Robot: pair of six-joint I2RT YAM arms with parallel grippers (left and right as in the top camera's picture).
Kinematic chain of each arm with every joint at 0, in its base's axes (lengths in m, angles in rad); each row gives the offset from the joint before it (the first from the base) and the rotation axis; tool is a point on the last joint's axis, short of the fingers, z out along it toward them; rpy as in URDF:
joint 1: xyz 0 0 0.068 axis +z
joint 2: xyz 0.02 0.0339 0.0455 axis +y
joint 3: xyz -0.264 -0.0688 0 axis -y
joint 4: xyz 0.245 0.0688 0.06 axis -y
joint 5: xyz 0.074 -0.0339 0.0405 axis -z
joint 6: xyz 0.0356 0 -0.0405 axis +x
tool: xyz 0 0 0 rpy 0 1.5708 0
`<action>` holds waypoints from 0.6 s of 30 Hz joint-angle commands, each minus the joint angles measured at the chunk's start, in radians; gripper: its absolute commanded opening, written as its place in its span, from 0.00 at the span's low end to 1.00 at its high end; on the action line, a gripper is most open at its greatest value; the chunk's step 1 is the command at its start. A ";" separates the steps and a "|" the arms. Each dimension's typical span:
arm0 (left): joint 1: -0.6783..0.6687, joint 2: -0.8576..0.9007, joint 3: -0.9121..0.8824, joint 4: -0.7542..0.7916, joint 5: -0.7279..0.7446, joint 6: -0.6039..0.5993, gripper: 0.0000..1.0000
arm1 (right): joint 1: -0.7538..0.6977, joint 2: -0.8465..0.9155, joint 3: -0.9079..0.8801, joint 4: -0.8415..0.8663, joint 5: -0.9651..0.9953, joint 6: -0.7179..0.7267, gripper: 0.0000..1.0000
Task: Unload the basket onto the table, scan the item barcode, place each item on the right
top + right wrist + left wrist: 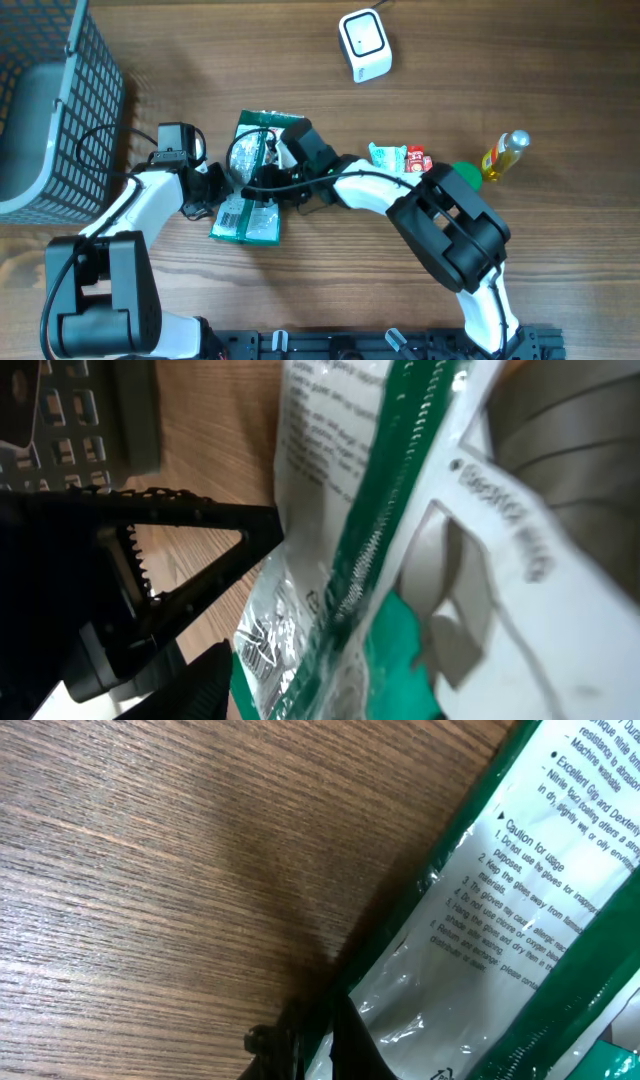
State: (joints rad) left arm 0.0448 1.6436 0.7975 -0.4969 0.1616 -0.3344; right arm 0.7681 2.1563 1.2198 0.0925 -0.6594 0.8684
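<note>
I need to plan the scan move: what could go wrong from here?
The left gripper pinches only the edge of the glove bag; the slick film may slip. The barcode label lies close to that grip, so it might get covered. The scanner stands well away, so the limp bag could sag in transit.

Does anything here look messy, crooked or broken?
Nothing looks spilled or broken. The green-and-white glove packet sits askew and wrinkled, one edge pinched in the left gripper.

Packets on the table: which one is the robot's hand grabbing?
The big green-and-white plastic packet, pinched by the left gripper; the small white-and-green packet and tiny red packet lie untouched.
</note>
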 commanded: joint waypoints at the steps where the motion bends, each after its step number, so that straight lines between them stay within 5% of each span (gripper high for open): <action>1: -0.008 0.060 -0.042 -0.005 -0.014 0.014 0.04 | 0.013 0.046 -0.022 -0.006 0.080 0.005 0.36; 2: -0.008 0.058 -0.042 -0.004 -0.014 0.018 0.04 | 0.013 0.046 -0.022 -0.008 0.079 -0.022 0.22; 7: 0.019 -0.021 0.018 -0.003 -0.018 0.016 0.04 | 0.011 0.046 -0.022 -0.035 0.079 -0.031 0.04; 10: 0.026 -0.098 0.045 0.011 -0.026 0.017 0.05 | 0.010 0.046 -0.022 -0.034 0.085 -0.047 0.04; 11: 0.027 -0.130 0.047 0.015 -0.038 0.016 0.05 | 0.010 0.046 -0.022 -0.032 0.087 -0.082 0.07; 12: 0.027 -0.164 0.047 0.016 -0.060 0.016 0.04 | 0.007 0.046 -0.022 -0.031 0.087 -0.113 0.33; 13: 0.026 -0.188 0.047 0.013 -0.066 0.016 0.04 | 0.006 0.046 -0.022 -0.031 0.087 -0.113 0.41; 18: 0.024 -0.194 0.042 -0.118 0.039 0.013 0.04 | 0.003 0.046 -0.021 -0.027 0.082 -0.106 0.45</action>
State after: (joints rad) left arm 0.0666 1.4445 0.8387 -0.5484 0.1356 -0.3340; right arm 0.7761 2.1632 1.2201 0.0868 -0.6300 0.7853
